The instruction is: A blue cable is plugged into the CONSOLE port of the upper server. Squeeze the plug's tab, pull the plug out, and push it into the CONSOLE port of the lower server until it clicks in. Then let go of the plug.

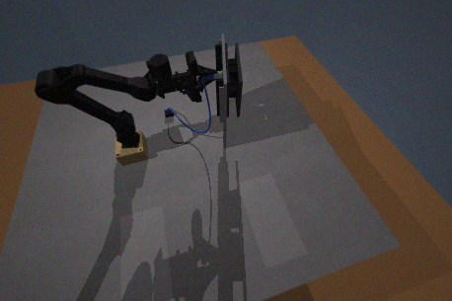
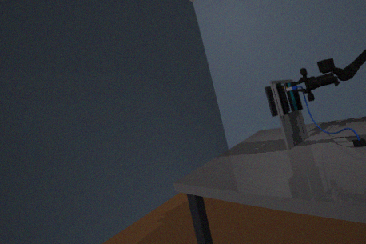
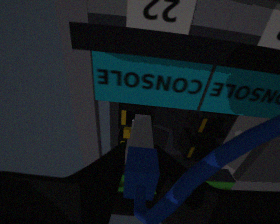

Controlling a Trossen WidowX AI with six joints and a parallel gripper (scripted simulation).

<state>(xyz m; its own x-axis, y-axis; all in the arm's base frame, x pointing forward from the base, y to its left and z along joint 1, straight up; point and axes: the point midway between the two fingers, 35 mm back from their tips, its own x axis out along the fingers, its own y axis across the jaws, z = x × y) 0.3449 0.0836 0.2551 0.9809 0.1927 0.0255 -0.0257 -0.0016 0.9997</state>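
Note:
My gripper [image 1: 214, 76] [image 2: 297, 88] [image 3: 139, 148] is shut on the blue plug [image 3: 141, 172], one finger on each side of it. The plug's pale tip [image 3: 142, 131] points at the dark port area beside a teal CONSOLE label [image 3: 106, 90], which reads upside down in the wrist view. Much of the tip shows; whether its front end is inside a port opening cannot be told. Which server this is cannot be told either. The blue cable [image 1: 210, 110] [image 2: 309, 110] [image 3: 211, 161] hangs from the plug in a loose curve.
The upright rack [image 1: 223, 102] [image 2: 293, 130] carries dark units on both sides. A second teal label [image 3: 251, 94] and yellow port parts [image 3: 203, 125] lie to the right in the wrist view. The cable's far end reaches a small black box [image 1: 169, 113] [image 2: 359, 143] on the table.

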